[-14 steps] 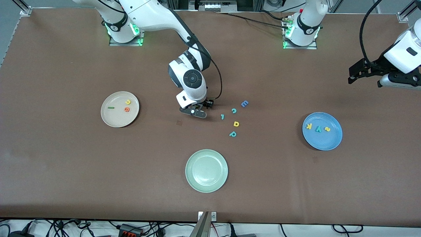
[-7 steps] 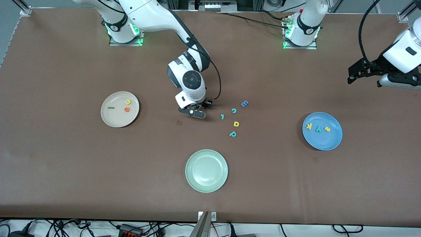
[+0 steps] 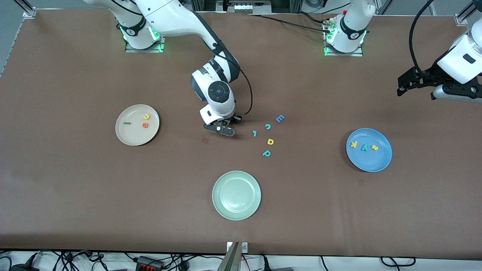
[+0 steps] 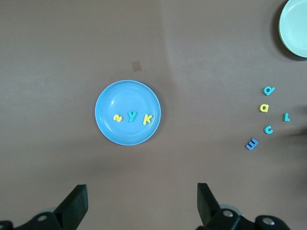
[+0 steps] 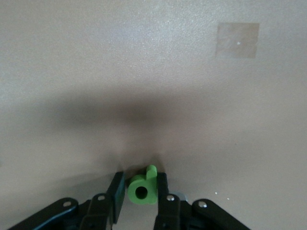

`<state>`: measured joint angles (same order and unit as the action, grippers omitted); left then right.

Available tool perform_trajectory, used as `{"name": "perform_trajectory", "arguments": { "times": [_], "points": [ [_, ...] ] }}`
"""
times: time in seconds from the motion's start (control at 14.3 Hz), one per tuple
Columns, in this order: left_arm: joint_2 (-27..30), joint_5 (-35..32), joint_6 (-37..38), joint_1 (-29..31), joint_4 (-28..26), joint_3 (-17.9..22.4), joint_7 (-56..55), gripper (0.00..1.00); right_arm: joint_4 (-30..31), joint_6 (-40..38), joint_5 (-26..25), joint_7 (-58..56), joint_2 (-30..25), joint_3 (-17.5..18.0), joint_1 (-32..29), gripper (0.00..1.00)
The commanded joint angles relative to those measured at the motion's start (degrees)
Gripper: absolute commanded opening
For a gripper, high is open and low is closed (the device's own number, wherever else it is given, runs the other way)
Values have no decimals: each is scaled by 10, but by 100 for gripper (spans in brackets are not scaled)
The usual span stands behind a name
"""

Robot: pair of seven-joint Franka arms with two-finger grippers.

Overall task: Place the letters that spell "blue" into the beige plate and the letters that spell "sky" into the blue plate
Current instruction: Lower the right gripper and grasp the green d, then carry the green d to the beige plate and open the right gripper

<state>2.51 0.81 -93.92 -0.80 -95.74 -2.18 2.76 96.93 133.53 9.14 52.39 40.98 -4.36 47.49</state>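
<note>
- green foam "b" (image 5: 142, 189) sits between the right gripper's (image 5: 139, 194) fingers (image 5: 115, 191), which touch or nearly touch its sides low over the brown table (image 3: 75, 195); the squeeze looks not quite finished.
- on the front view the right gripper (image 3: 222, 126) is down between the beige plate (image 3: 128, 139) and the loose letters toward the left arm's end: teal "l" (image 3: 255, 133), teal "c" (image 3: 267, 127), blue "E" (image 3: 279, 119), yellow "a" (image 3: 270, 142), teal "p" (image 3: 266, 153).
- the beige plate already holds the bar "l" (image 3: 127, 123), "u" (image 3: 146, 116) and "e" (image 3: 145, 125); the "b" looks to be the last one owed.
- the blue plate (image 3: 380, 163) carries "k" (image 3: 353, 144), "y" (image 3: 364, 147) and "s" (image 3: 374, 148).
- to do this well: let the fingers settle firmly on the tiny piece before lifting, rise straight up, then carry it to a bare patch of the beige plate and release low, so it neither bounces nor knocks its neighbours.
- the left gripper (image 4: 139, 206) waits, spread wide and empty, high over the blue plate's end of the table.
- the green plate (image 3: 236, 195) takes no part.
</note>
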Motion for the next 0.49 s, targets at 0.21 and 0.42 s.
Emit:
{"name": "perform_trajectory", "arguments": {
  "times": [0.21, 0.42],
  "points": [
    [-10, -11, 13, 2, 21, 6, -6, 100, -4, -6, 11, -14, -13, -3, -13, 18],
    [-10, -11, 13, 0, 21, 6, -6, 100, -3, -35, 9, -45, -51, -6, -48, 17]
  ]
}}
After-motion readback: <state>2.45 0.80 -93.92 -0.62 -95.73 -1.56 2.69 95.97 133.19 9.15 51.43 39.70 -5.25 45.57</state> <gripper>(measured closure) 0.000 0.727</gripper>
